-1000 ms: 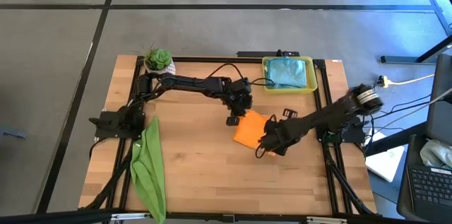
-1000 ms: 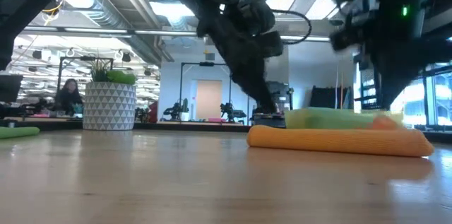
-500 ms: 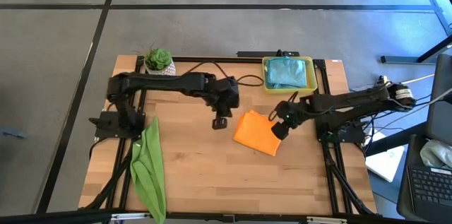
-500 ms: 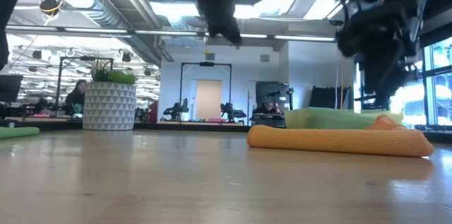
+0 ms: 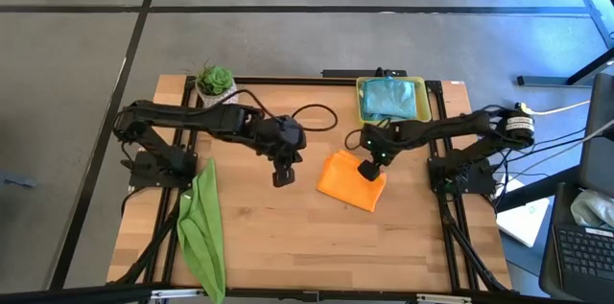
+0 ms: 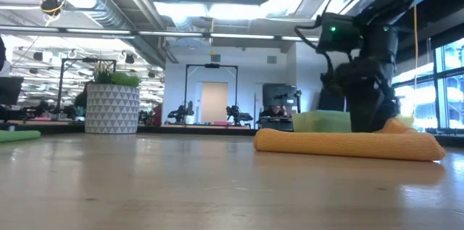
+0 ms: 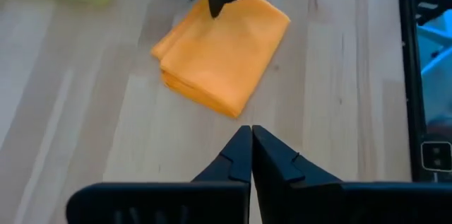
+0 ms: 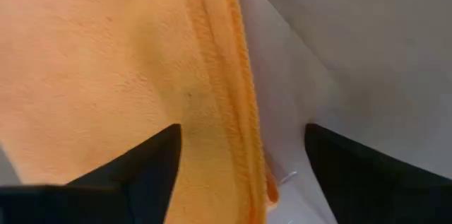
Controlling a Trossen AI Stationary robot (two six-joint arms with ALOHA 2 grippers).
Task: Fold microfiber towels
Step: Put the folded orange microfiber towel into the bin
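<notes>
Risk: your right hand point(image 5: 367, 167) sat low over the far edge of the folded orange towel point(image 5: 351, 180); I judged that if you closed on only the top layer, the fold would peel open as you lifted.
Cause: in the right wrist view the stitched hem point(image 8: 224, 75) ran between the two fingers point(image 8: 134, 171), with bare tabletop point(image 8: 353, 47) to one side, so the bite looked shallow and near the edge.
Second risk: a sideways drag from there could have slid the whole stack instead of gripping it.
Right hand: fingers stood spread wide, holding nothing, straddling the hem.
Orange towel: lay folded on the tabletop, right of centre, just in front of the yellow tray point(image 5: 423, 112).
Left hand: your left hand point(image 5: 281, 175) hovered over bare wood well to the left of the orange towel, fingers pressed together, nothing between them.
Teal towels: a pile point(image 5: 391, 99) lay in the yellow tray.
Lime green towel: you had it point(image 5: 201, 227) bunched long and unfolded at the tabletop's left edge, well apart from both hands.
Plant: the potted plant point(image 5: 215, 81) stood at the far left corner, out of your way.
</notes>
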